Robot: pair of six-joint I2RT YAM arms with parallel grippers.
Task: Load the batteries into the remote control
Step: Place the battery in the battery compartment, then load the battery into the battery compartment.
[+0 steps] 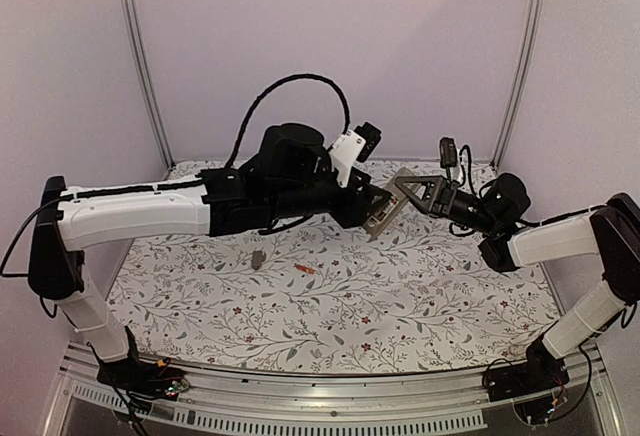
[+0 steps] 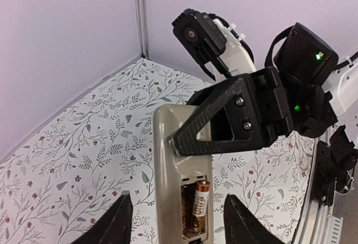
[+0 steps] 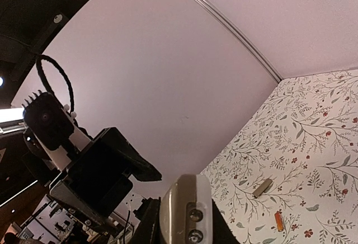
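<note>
Two batteries are counted. One battery [image 2: 197, 206] is seated in the open back of the remote [image 2: 170, 165]. The other battery [image 1: 305, 269] is seen loose on the desk [image 1: 420, 306], about midway between the left and right edges. One remote is counted. One small flat grey piece [image 1: 258, 257] is counted, just left of the loose battery. Two arms are counted, each fitted with one gripper: the left gripper [image 2: 178, 199] and the right gripper [image 1: 408, 191].
</note>
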